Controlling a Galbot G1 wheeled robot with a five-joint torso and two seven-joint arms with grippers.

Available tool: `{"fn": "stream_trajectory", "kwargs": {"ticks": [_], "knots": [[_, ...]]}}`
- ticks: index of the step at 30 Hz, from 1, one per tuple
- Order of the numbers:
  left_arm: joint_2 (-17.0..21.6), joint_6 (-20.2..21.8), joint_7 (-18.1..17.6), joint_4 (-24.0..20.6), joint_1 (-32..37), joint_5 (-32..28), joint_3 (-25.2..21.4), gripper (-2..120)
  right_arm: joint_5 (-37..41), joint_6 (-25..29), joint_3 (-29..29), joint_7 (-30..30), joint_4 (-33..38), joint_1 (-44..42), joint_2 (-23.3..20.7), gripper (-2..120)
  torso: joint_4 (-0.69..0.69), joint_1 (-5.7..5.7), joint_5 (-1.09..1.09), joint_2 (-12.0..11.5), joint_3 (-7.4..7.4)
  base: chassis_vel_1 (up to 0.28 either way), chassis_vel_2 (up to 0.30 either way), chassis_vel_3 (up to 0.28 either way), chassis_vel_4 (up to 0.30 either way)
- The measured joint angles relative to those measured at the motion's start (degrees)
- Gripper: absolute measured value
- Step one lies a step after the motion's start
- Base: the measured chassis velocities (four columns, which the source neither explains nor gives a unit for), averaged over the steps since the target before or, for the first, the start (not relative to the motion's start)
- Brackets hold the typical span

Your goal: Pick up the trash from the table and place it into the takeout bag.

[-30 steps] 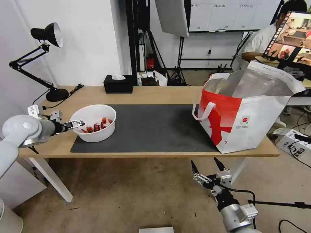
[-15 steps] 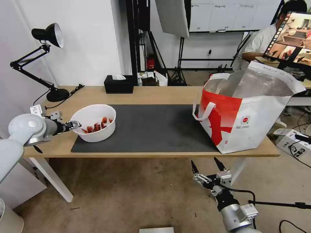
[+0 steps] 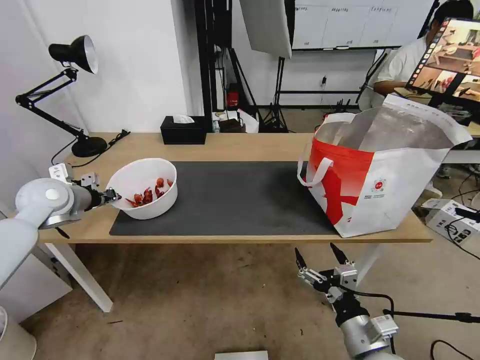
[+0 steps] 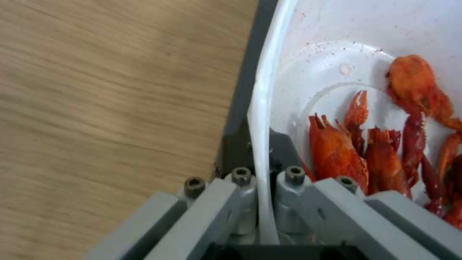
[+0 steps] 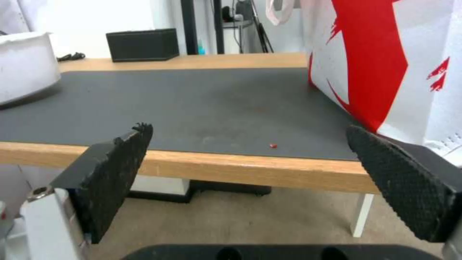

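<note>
A white bowl (image 3: 145,200) with red crayfish scraps (image 4: 380,159) sits on the left end of the dark grey mat (image 3: 240,195), slightly tipped. My left gripper (image 3: 111,195) is shut on the bowl's left rim (image 4: 264,108), one finger inside the wall and one outside. The takeout bag (image 3: 395,180), white with a red panel and foil lining, stands open at the table's right end. My right gripper (image 3: 320,256) hangs open in front of the table's front edge, its pads (image 5: 115,169) wide apart and nothing between them; the bag (image 5: 385,54) is close on one side.
A black tissue box (image 3: 183,131) stands at the back of the light-wood table (image 3: 250,145), and a black desk lamp (image 3: 82,145) at its back left corner. A small red crumb (image 5: 273,146) lies on the mat near the front edge.
My left gripper has drawn back a little to the left with the bowl's rim in it. The bowl has shifted slightly left and tipped. The right arm has not moved.
</note>
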Motion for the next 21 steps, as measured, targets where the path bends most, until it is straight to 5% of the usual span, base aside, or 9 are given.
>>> {"fn": "stream_trajectory", "kwargs": {"ticks": [21], "knots": [[1.5,-4.8,2.6,-5.6,-0.7,1.8,-1.0,0,0.0,0.0,0.0,0.0,0.0,0.0,0.0,100,0.02,0.00,0.01,0.0,0.00,0.000,0.000,0.000,0.000]]}}
